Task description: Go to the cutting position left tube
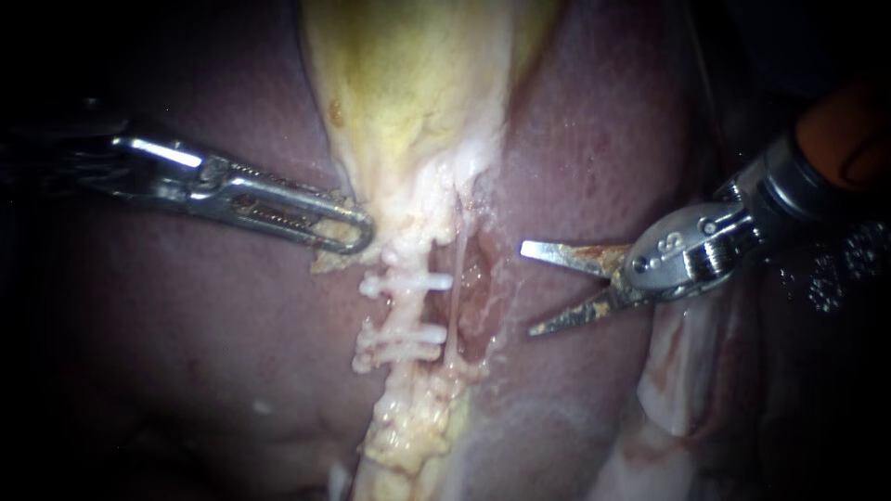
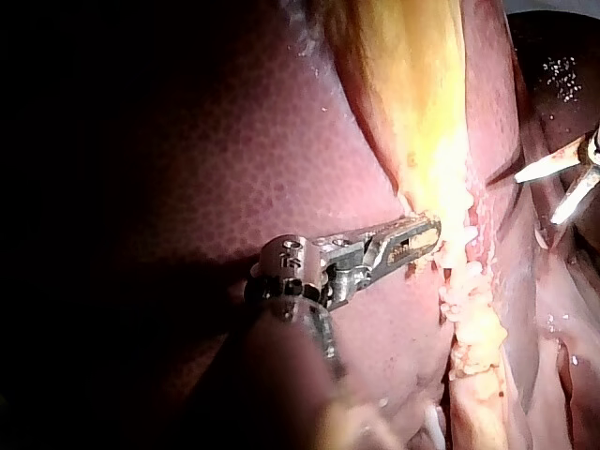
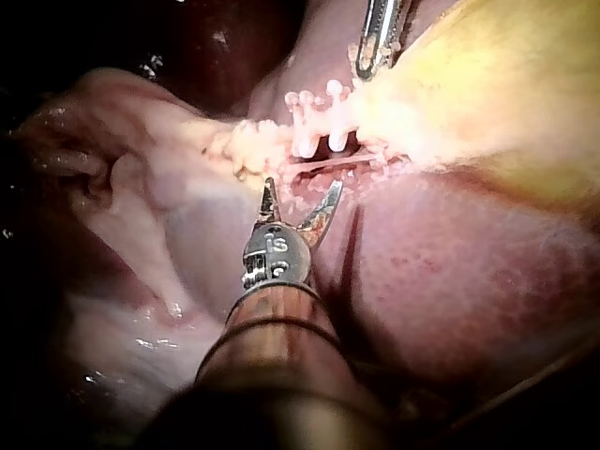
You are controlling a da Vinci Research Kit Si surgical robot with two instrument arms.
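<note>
right instrument claw spread, just short of left tube | tube looks soft, thin, slippery, so bite the gap between clips | left instrument claw pinching gallbladder edge

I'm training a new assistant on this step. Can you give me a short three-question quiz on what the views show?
1. True or false: the right instrument has its blades shut.
2. What do the left instrument's jaws hold? A) the liver B) the edge of the gallbladder C) nothing
3. Short answer: in the endoscope view, do the blades touch the clipped tube?

Key: 1 false, they stand open. 2 B. 3 No, a gap shows between them.
</note>
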